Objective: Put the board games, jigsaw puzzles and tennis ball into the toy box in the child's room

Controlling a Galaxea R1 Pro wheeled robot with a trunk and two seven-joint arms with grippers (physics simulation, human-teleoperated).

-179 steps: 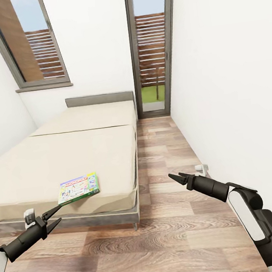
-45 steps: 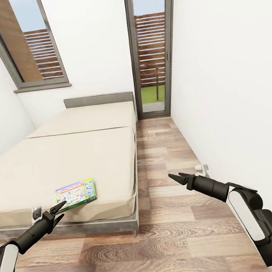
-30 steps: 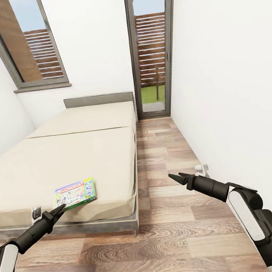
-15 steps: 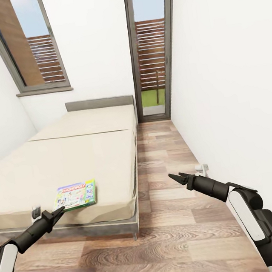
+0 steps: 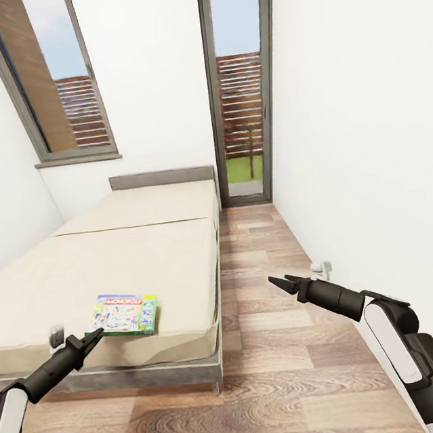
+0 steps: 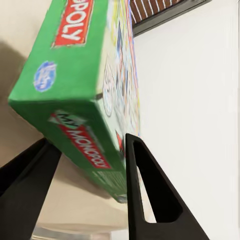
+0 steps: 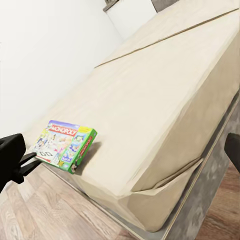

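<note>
Nearest me, my left gripper [image 5: 89, 338] sits at the near corner of the game [image 5: 123, 314], its fingers [image 6: 145, 190] narrowly parted with the box corner between them; I judge the grip is taken. My right gripper [image 5: 284, 282] hangs idle over the floor [image 5: 274, 345], jaws wide open, empty. The game is held tipped up near the bed [image 5: 128, 269] edge, left of me. Next I should hold firmly, lift clear of the mattress, then turn toward the table. Beyond stand window [image 5: 55, 80] and door [image 5: 240, 83].
</note>
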